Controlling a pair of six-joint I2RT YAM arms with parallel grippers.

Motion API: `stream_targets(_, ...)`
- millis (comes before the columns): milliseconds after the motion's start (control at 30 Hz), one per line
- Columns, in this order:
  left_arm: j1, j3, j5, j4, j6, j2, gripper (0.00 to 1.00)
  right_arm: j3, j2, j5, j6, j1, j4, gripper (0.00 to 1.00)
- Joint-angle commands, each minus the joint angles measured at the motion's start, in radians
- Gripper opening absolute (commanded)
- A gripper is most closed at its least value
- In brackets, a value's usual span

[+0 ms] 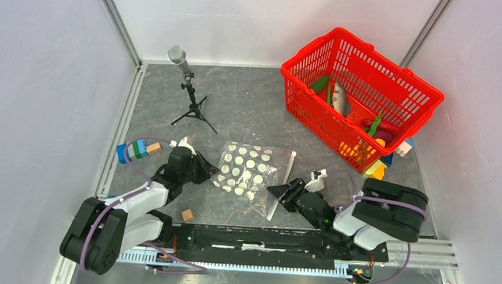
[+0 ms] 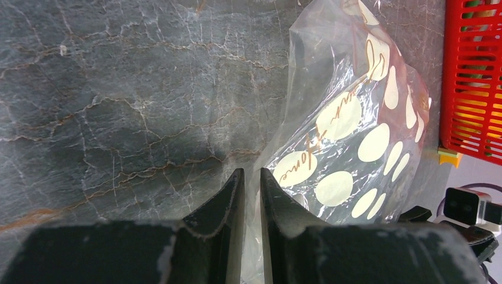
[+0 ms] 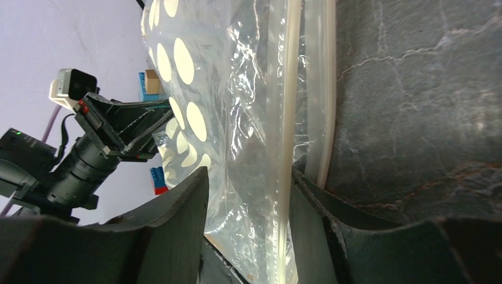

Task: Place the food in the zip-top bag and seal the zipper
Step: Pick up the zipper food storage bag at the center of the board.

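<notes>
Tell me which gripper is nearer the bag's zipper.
Right. The right gripper has its open jaws astride the zipper near its near end; the left gripper pinches the zip-top bag at the opposite edge, across the bag from the strip.

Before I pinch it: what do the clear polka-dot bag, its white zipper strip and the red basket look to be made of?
Clear polka-dot zip-top bag: thin soft plastic film, glossy; it crinkles and throws glare.
White zipper strip: thicker, stiffer-looking plastic, semi-matte; it runs as a straight ridge.
Red mesh basket: likely rigid moulded plastic; uniform lattice, slight sheen.
</notes>
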Motion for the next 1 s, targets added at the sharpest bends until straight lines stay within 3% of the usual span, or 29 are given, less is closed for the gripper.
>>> stream_targets(0,0.002,0.003,-0.003,0.036,-0.004,-0.008,0.22,-0.436,0.082,-0.022,0.014,0.003,0.177,0.53)
stream_targets(267,0.002,0.003,-0.009,0.032,-0.004,-0.010,0.22,-0.480,0.106,-0.008,0.012,0.004,0.311,0.44)
stream_targets(300,0.002,0.005,-0.011,0.029,-0.004,-0.010,0.22,-0.481,0.097,-0.009,0.007,0.005,0.310,0.38)
stream_targets(433,0.002,0.011,-0.017,0.021,0.001,-0.012,0.22,-0.480,0.057,-0.010,-0.016,0.008,0.300,0.36)
stream_targets(533,0.002,0.017,-0.025,0.006,0.006,-0.020,0.22,-0.479,0.020,-0.004,-0.033,0.008,0.288,0.27)
stream_targets(600,0.002,0.019,-0.031,-0.006,0.010,-0.030,0.22,-0.479,-0.017,0.000,-0.054,0.010,0.268,0.29)
stream_targets(700,0.002,0.020,-0.041,-0.024,0.015,-0.048,0.22,-0.469,-0.116,0.008,-0.065,0.012,0.162,0.37)
stream_targets(800,0.003,0.023,-0.054,-0.042,0.021,-0.063,0.22,-0.435,-0.257,0.021,-0.076,0.013,-0.070,0.47)
stream_targets(900,0.004,0.025,-0.057,-0.046,0.021,-0.067,0.22,-0.394,-0.437,0.054,-0.093,0.020,-0.319,0.45)
stream_targets(967,0.005,0.028,-0.054,-0.045,0.021,-0.063,0.22,-0.390,-0.545,0.069,-0.120,0.021,-0.380,0.35)
